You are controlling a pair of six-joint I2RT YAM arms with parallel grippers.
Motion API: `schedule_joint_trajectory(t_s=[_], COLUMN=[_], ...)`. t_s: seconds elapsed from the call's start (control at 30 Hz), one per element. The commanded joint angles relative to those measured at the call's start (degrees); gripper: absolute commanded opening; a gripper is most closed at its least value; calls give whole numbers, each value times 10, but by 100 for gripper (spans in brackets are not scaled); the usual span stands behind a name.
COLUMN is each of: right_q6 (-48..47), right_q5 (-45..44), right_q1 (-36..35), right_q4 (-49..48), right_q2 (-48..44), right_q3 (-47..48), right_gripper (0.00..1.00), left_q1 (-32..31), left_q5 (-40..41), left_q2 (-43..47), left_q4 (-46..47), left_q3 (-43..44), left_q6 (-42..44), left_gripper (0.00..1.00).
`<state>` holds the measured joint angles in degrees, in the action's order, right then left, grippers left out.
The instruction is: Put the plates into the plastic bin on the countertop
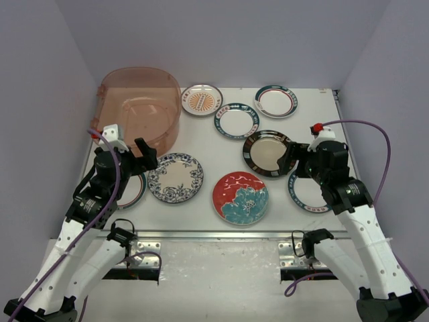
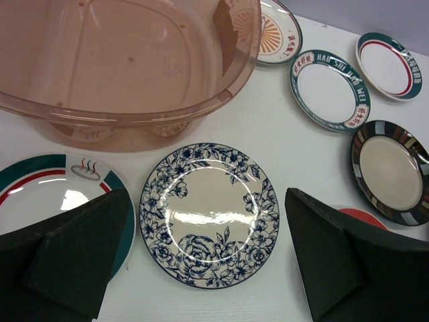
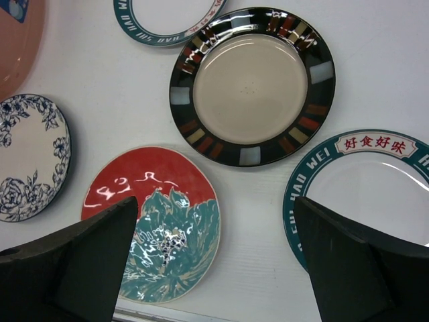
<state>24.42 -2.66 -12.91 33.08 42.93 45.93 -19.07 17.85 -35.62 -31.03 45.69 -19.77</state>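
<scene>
hovering with its jaws spread wide and nothing between them, the left gripper hangs over the blue floral plate at the lower centre of the left wrist view, just below the plastic bin, which fills the upper left and holds no plates. the right gripper, equally released and empty, hangs between the red-and-teal floral plate at lower left and a teal-rimmed lettered plate at lower right. in the top view all eight plates lie flat on the white countertop. this looks like the approach to a first pick. the next move likely calls for descending to the blue plate's edge, working a finger under its shallow rim, then clearing the bin's tall wall.
</scene>
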Motion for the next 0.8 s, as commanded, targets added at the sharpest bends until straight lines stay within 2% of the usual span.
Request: schedule_joint_trajectory(t_s=[0.0,0.33,0.47,0.63,0.77], right_q6=[11,-6,6,41,56], right_q5=[-17,64,145,240,278], right_q1=[-2,-2,-2,-2,-2], right_q4=[-19,-35,-39,-118,-167], right_q2=[-2,-15,17,65,114], right_q3=[-1,-44,-78,-164,-214], right_gripper=[99,99,99,99,99], left_q1=[-1,-1,-1,-1,-1], left_q5=[-1,-9,-13,-19,-27], left_q2=[6,2,2,5,-2], left_q4=[25,26,26,29,30], left_q3=[3,3,3,0,0], left_q6=[2,2,2,3,3], left_gripper=[100,100,100,100,100])
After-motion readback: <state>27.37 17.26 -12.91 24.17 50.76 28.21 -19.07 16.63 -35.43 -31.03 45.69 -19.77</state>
